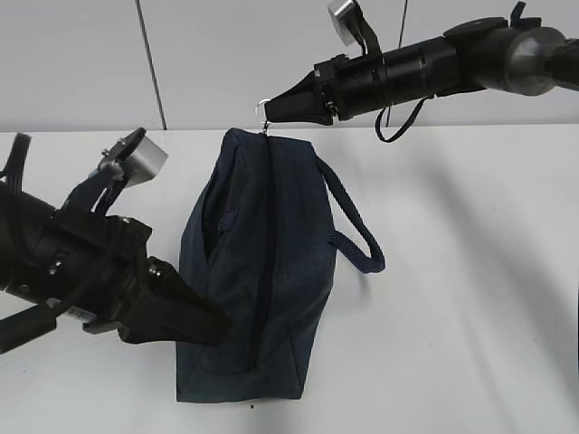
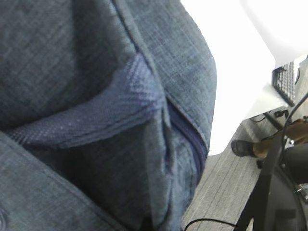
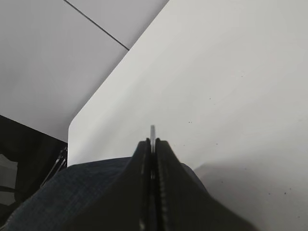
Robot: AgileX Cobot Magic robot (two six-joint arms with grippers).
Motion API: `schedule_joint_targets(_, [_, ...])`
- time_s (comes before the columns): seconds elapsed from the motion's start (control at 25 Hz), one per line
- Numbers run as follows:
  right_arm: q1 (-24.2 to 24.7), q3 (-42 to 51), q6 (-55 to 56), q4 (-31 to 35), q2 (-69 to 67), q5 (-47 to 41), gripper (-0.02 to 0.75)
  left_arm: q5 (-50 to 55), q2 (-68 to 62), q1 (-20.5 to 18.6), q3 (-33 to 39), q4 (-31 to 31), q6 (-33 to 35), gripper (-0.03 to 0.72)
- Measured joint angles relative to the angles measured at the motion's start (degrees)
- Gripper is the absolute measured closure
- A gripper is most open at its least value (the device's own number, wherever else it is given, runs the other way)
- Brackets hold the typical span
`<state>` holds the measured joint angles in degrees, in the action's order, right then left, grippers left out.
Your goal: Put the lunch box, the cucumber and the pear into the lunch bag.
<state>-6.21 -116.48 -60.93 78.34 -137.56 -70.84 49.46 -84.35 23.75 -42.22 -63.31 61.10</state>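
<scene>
The lunch bag (image 1: 258, 271) lies zipped on the white surface (image 1: 470, 298). The right end effector (image 1: 270, 110) is clenched on the metal ring pull (image 1: 262, 106) at its far end — likely to run the zipper (image 1: 267, 262). The left end effector (image 1: 213, 327), clamped on fabric, anchors the near end.

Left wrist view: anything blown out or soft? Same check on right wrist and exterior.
Left wrist view: the table is blown out to pure white, while the lunch bag fabric weave is sharp. Right wrist view: the right gripper is close and soft-edged. Exterior view: even light, soft shadows right of the bag's strap handle.
</scene>
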Motion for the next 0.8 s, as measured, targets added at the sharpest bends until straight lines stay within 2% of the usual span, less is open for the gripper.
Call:
schedule_joint_targets(0.08, [0.11,0.00,0.00,-0.09,0.00,0.00,0.732,0.11,0.00,0.00,0.00,-0.93,0.00,0.674])
schedule_joint_targets(0.16, [0.13,0.00,0.00,-0.09,0.00,0.00,0.732,0.75,0.44,0.00,0.00,-1.27,-0.14,0.606])
schedule_joint_targets(0.32, [0.27,0.00,0.00,-0.09,0.00,0.47,0.732,2.49,2.77,-0.47,0.00,-1.45,-1.82,0.377])
schedule_joint_targets(0.44, [0.27,0.00,0.00,-0.09,0.00,0.58,0.732,3.02,4.63,-2.12,0.05,-1.64,-2.68,0.255])
schedule_joint_targets(0.6, [0.31,0.00,0.12,-0.09,0.00,0.71,0.732,2.85,7.07,-5.36,0.05,-4.37,-3.01,0.215])
schedule_joint_targets(0.8, [0.31,0.00,0.12,-0.09,0.00,0.83,0.732,-1.12,8.47,-7.87,0.10,-14.51,-3.01,0.211])
